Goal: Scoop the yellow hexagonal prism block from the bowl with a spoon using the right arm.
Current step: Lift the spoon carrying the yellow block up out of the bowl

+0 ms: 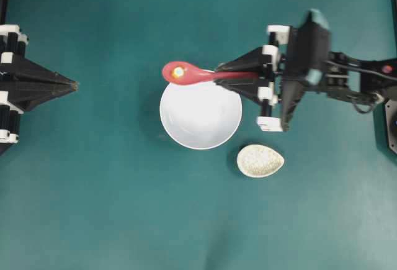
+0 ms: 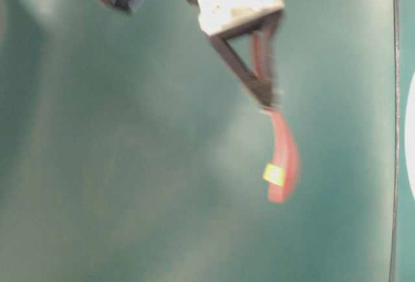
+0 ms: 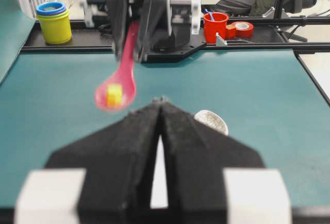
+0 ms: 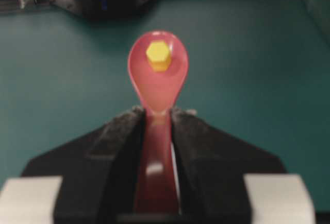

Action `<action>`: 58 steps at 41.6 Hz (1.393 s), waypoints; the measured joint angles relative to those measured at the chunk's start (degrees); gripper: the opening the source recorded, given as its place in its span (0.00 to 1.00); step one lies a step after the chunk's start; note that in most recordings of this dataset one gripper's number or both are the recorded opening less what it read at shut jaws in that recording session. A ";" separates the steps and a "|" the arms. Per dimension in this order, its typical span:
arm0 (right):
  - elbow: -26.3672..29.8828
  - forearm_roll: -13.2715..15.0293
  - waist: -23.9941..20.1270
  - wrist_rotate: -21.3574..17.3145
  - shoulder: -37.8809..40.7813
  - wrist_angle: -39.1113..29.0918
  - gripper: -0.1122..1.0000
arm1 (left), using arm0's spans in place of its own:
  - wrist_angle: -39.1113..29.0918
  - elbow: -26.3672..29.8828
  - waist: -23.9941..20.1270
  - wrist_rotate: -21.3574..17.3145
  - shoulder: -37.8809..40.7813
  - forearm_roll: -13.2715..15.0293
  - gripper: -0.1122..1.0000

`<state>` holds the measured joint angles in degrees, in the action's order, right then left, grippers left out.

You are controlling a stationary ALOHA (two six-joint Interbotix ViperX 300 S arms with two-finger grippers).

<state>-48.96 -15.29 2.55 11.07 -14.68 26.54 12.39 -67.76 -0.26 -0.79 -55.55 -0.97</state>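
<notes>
Overhead: my right end effector (image 1: 232, 76) is clamped on the spoon (image 1: 189, 74) handle, scoop hanging over the bowl's (image 1: 200, 116) far rim. The block (image 1: 178, 71) sits in the scoop, out of the bowl. A speckled dish (image 1: 260, 161) sits near the bowl on the counter (image 1: 93, 189). My left end effector (image 1: 73, 85) is parked well apart, tips together.

Table level: blurry; spoon (image 2: 284, 159) hangs from my grip, block (image 2: 274, 175) on it.

Left wrist: left tips pressed together; spoon (image 3: 119, 82) ahead, block (image 3: 114, 95) loose in the scoop.

Right wrist: handle pinched between my pads, block (image 4: 158, 55) near the scoop's front.

Judgement: the block is tiny and light, the spoon glossy and stiff, so the block will likely slide if tilted. The handle is the right hold; keep the scoop level.
</notes>
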 measured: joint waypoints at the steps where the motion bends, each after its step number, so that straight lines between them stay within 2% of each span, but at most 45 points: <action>1: -0.53 0.00 -0.09 0.00 -0.53 0.88 0.32 | 0.00 0.00 0.00 0.00 0.00 0.00 0.10; 8: -1.93 0.09 -0.18 -0.09 -2.64 1.23 0.32 | 0.00 0.00 0.00 0.00 0.00 0.00 0.10; 58: -1.85 0.09 -0.70 -0.26 -2.90 0.26 0.32 | 0.18 0.00 0.00 0.09 1.23 0.00 0.10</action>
<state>-50.80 -15.21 1.85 10.81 -17.58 26.81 12.57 -67.76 -0.26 -0.70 -54.32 -0.97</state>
